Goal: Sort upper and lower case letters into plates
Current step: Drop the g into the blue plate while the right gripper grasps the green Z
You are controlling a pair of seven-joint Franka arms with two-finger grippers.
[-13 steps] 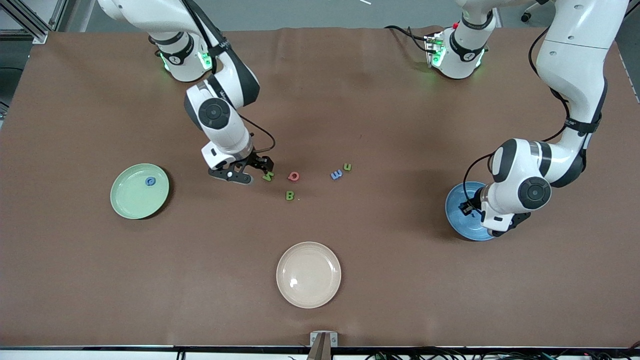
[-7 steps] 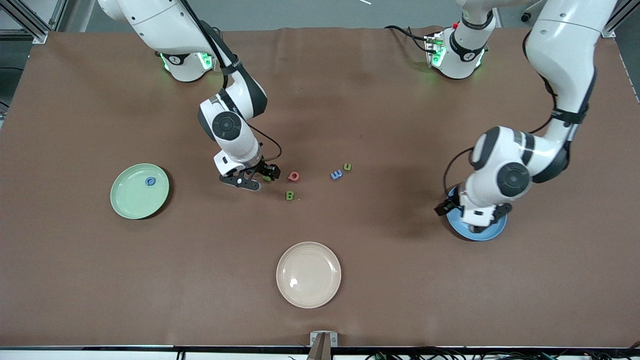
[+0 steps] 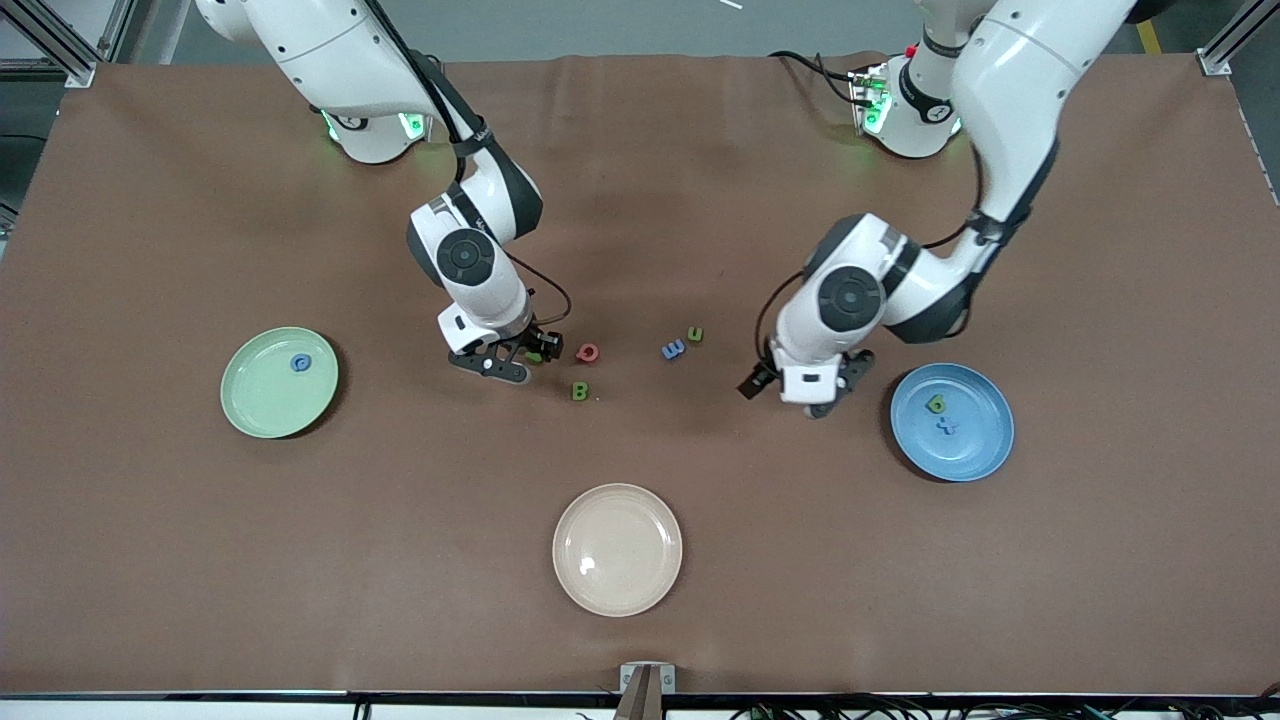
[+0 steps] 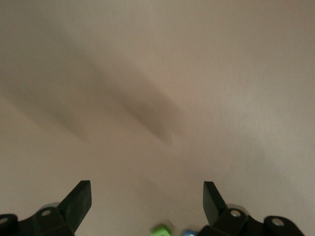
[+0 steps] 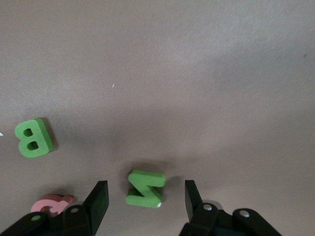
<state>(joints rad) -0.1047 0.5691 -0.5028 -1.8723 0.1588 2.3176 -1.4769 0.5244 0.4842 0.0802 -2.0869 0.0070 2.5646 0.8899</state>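
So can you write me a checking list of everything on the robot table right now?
Surface: brown table cover, lightly creased.
Job's things: pale green round plate holds one blue letter; blue round plate holds a green letter and a blue one. Loose on the cover: green N, red letter, green B, another blue letter, another green one.
Clutter: cream-beige round plate, nothing in it.
Grippers: right gripper open around the N; left gripper open, over bare cover.
Cables: black leads by the left arm's base.
Surroundings: grey floor, metal frame parts, cables and a bracket along the front edge.
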